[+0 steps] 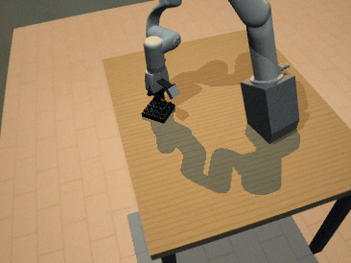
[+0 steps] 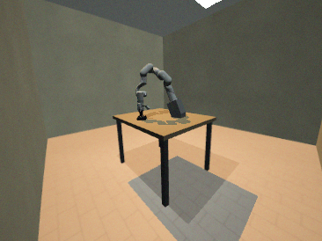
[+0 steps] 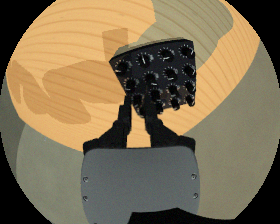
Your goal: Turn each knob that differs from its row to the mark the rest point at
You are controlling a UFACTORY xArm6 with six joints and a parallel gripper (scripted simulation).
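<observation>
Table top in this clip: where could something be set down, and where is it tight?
Bare wood runs from the knob box to the table's near edge, crossed only by shadow, and along the right edge beyond the arm's base. It is tight at the box, where the gripper is down among the knobs.
</observation>
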